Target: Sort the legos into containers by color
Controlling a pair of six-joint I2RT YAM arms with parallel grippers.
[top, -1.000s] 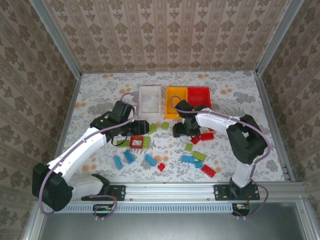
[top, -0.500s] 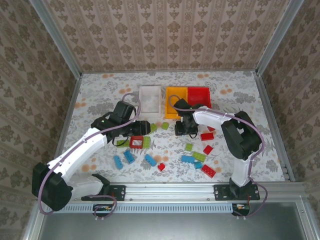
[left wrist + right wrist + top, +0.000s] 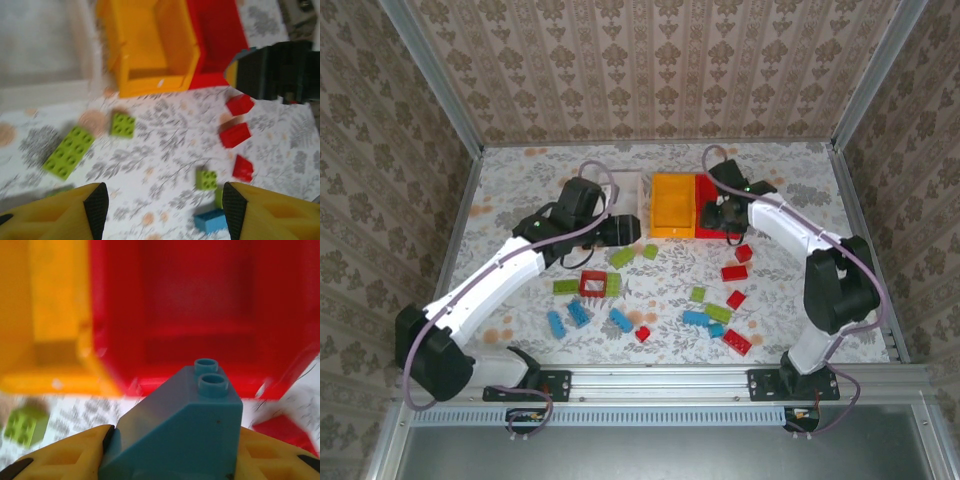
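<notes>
My right gripper hangs at the near edge of the red container, shut on a light blue sloped lego whose two studs point at the red container. My left gripper hovers open and empty in front of the white container, with nothing between its fingers. The orange-yellow container stands between the white and red ones. Loose legos lie on the table: a red square frame, green bricks, blue bricks and red bricks.
All three containers stand side by side at the back middle of the flowered table. More bricks lie at the front right, among them a red one and a blue one. Metal rails and papered walls close the table in.
The right gripper shut on the blue lego, lifted it off the table and carried it back right to the red container. The left gripper moved back and right toward the white container.
</notes>
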